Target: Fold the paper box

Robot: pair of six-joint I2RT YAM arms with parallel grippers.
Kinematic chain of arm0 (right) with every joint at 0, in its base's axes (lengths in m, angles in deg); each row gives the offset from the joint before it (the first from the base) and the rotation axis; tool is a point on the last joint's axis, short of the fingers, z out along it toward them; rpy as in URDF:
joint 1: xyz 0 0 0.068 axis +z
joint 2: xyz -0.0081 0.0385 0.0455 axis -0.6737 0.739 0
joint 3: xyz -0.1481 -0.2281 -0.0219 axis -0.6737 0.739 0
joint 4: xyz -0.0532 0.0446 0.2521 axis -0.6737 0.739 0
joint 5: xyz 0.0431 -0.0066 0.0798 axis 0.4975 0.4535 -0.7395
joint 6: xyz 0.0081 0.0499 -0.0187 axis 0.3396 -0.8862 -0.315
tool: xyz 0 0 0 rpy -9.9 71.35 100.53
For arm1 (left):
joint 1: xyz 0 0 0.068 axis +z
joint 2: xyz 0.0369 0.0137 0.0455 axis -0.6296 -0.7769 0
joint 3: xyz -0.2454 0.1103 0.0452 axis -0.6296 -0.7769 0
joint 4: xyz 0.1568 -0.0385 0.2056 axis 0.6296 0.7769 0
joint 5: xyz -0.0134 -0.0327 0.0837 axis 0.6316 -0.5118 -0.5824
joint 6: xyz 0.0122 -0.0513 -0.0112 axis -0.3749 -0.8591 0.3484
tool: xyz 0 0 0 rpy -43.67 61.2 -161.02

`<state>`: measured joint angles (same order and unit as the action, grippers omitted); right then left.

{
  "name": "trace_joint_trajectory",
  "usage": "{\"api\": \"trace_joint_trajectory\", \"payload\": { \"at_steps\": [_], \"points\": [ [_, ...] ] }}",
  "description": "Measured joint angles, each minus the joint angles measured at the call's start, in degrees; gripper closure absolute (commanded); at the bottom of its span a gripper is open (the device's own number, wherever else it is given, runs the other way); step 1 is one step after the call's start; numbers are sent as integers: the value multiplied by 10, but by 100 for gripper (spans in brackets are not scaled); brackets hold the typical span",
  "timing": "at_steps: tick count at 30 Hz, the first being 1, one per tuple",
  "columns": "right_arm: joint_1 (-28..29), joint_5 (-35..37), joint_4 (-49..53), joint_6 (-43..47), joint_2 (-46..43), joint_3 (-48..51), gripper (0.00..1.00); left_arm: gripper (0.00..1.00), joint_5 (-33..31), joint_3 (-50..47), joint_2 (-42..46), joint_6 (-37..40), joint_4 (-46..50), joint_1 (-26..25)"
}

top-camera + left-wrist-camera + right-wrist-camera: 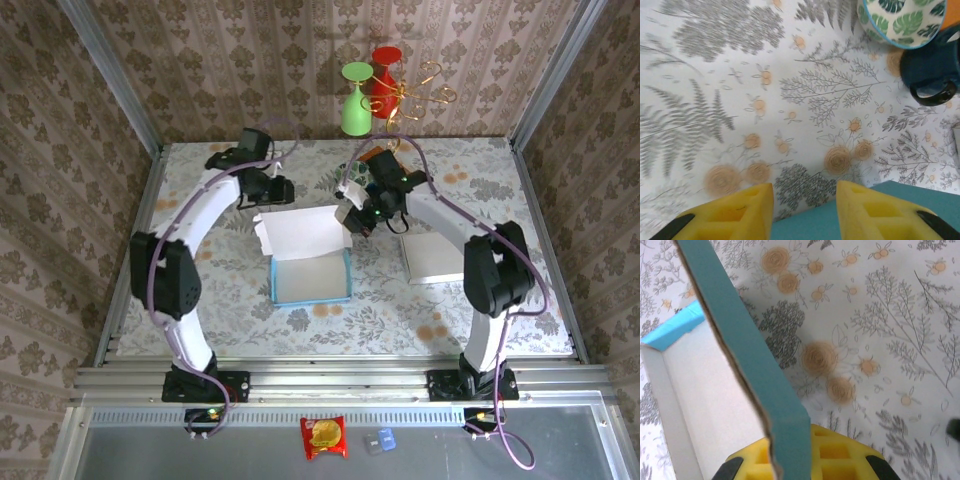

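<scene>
The paper box (310,268), teal outside and white inside, lies open in the middle of the table with its back flap (300,230) standing up. My right gripper (352,218) is at the flap's right end. In the right wrist view its yellow fingers (840,455) are shut on the teal flap edge (740,335), beside the white inner wall (705,400). My left gripper (276,193) hovers behind the box's back left corner. In the left wrist view the left gripper (805,205) is open, with a teal box surface (810,222) low between the fingers and untouched.
A flat white box (435,258) lies right of the teal one. A green glass (356,100) and a red glass hang from a gold rack on the back wall. A leaf-patterned bowl (900,20) and a dark blue mug (930,70) sit behind the box. A red snack packet (323,437) lies below the table's rail.
</scene>
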<state>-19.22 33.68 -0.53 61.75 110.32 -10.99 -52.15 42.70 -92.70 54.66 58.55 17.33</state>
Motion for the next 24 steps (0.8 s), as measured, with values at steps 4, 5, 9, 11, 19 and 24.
{"api": "trace_joint_trajectory", "payload": {
  "at_steps": [4,5,9,11,19,24],
  "points": [
    [-17,10,-15,-10,-64,71,100,59,4,-41,80,0,-3,22],
    [-23,12,-17,-11,-79,87,100,58,9,-55,97,3,-5,24],
    [-40,19,-21,-14,-117,130,100,58,56,-128,148,35,-10,26],
    [-47,21,-21,-14,-131,142,100,58,89,-165,165,60,-14,26],
    [-61,22,-19,-10,-162,162,100,52,175,-235,196,162,-35,24],
    [-61,22,-19,-9,-165,163,100,52,177,-227,169,211,-43,17]
  ]
}}
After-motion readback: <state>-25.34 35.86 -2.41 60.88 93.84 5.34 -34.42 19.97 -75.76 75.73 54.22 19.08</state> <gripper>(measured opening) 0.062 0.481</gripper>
